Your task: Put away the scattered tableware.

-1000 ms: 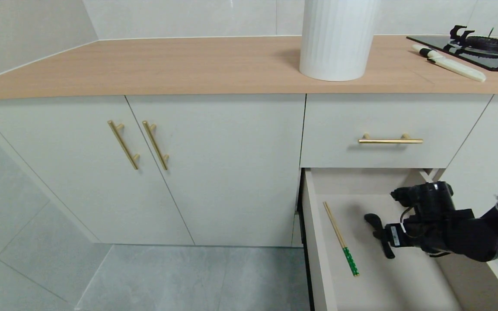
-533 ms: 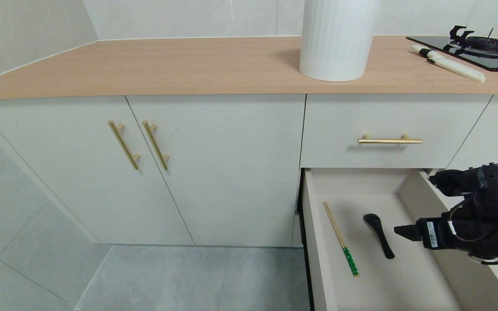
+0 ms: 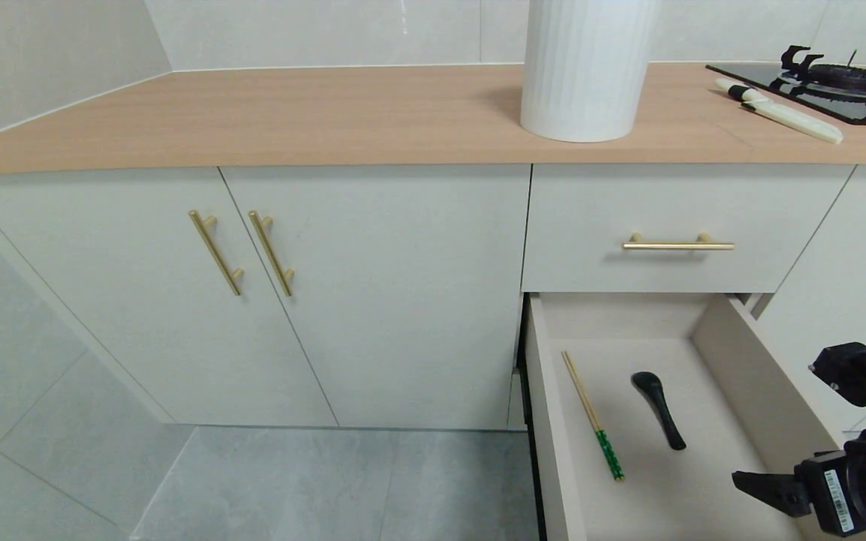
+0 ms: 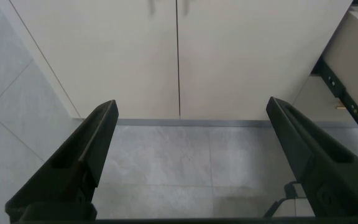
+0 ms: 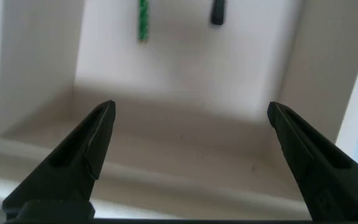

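Observation:
The lower drawer (image 3: pixel 734 353) stands pulled out. On its floor lie a pair of wooden chopsticks (image 3: pixel 592 424) with green ends and, to their right, a black spoon (image 3: pixel 658 409). My right gripper (image 3: pixel 756 488) hangs open and empty by the drawer's front right corner, apart from both. From the right wrist, the open gripper (image 5: pixel 190 109) faces the drawer's front wall (image 5: pixel 166 137), with the chopsticks' green end (image 5: pixel 143 18) and the spoon's handle (image 5: pixel 217 12) beyond. My left gripper (image 4: pixel 191 104) is open, holding nothing, above the floor before the cabinet doors.
On the wooden counter (image 3: pixel 328 113) stand a white ribbed container (image 3: pixel 583 68), a pale knife (image 3: pixel 779 113) and a black stove (image 3: pixel 846 83). A shut drawer with a gold handle (image 3: pixel 678 244) sits above the open one. Two cabinet doors (image 3: pixel 252 300) are at the left.
My right gripper has drawn back out of the drawer, from beside the spoon toward the front right corner. The spoon and chopsticks stay where they lay.

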